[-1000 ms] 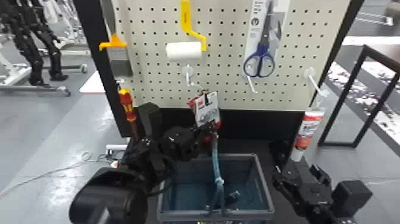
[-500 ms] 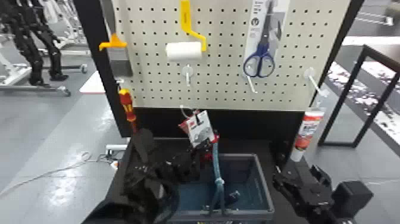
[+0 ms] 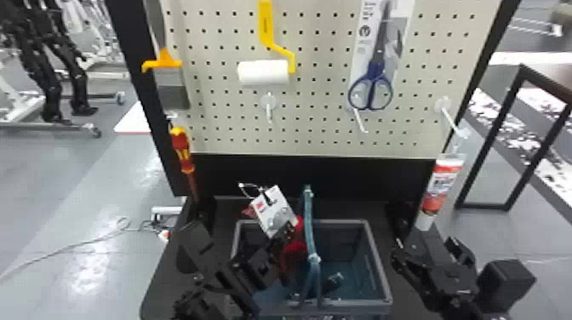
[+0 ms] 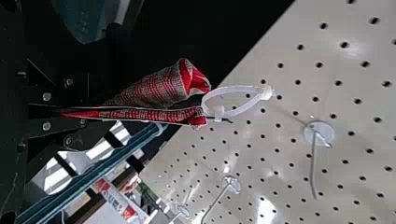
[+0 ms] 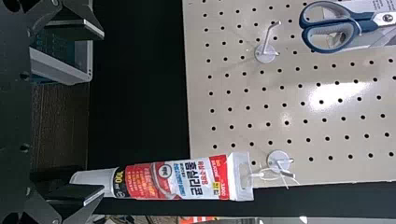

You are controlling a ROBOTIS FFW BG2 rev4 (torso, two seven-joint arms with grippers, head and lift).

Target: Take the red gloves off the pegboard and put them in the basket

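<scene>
In the head view my left gripper (image 3: 284, 236) is shut on the red gloves (image 3: 299, 244), over the left part of the basket (image 3: 376, 259). Their white card (image 3: 272, 212) tilts up beside the grip, a loose tie at its top. The left wrist view has the gloves (image 4: 154, 91) pinched edge-on in the gripper (image 4: 74, 112), the clear tie loop (image 4: 233, 100) hanging off no hook. Standing right of the basket, my right gripper (image 3: 430, 251) is open; in the right wrist view nothing is between the fingers of this gripper (image 5: 91, 114).
The pegboard (image 3: 315, 127) holds a paint roller (image 3: 264, 72), scissors (image 3: 374, 85) and a bare hook (image 3: 269, 108). A screwdriver (image 3: 183, 149) hangs at left. A red-and-white tube (image 3: 442, 187) hangs at right, near the right gripper. A teal strap-like handle (image 3: 310, 230) rises over the basket.
The gloves have come off their pegboard hook, moving down and away from the board with my left gripper, and now tilt over the basket. The right arm has stayed put.
</scene>
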